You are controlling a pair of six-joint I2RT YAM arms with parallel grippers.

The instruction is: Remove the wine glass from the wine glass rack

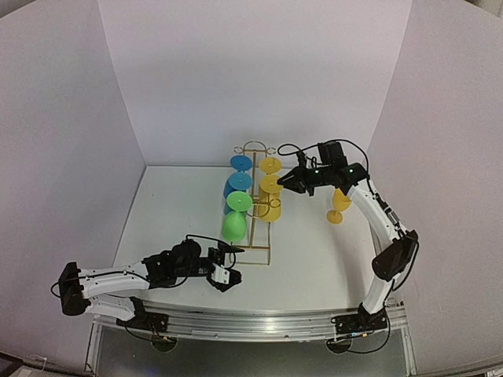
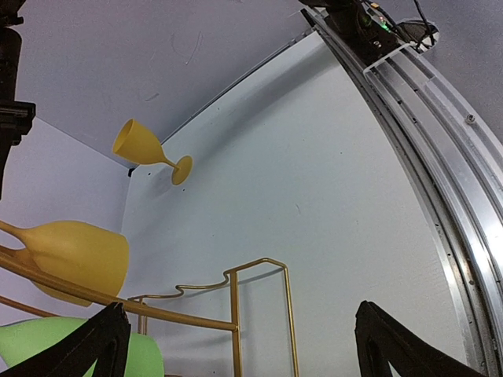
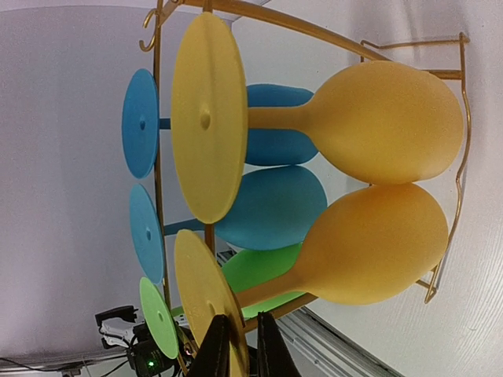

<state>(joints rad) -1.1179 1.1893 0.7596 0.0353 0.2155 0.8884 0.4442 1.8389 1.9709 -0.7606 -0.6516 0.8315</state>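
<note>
The right gripper (image 3: 242, 320) is closed on the rim of the flat round foot of a yellow plastic wine glass (image 3: 369, 243), its two dark fingers (image 3: 218, 345) pinching the disc's edge from either side. The glass hangs upside down, foot up and bowl down, on the right-hand side of a long, narrow gold wire wine glass rack (image 2: 233, 330) that stands in the middle of a white table (image 1: 314, 259). The arm reaches in from the rack's right.

Beside the held glass, farther along the same side of the rack, hangs a second yellow glass (image 3: 385, 118), the two bowls touching or nearly so. On the opposite side hang two blue glasses (image 3: 275, 208) and, nearest the robot, one green glass (image 1: 233, 228), all inverted with their feet resting on the top wires.

A lone yellow glass (image 1: 338, 214) stands upright on the table to the right of the rack, well apart from it and partly hidden behind the right arm in the overhead view.

The left gripper (image 1: 228, 275) sits low over the table just by the near end of the rack, its jaws spread wide and holding nothing.
</note>
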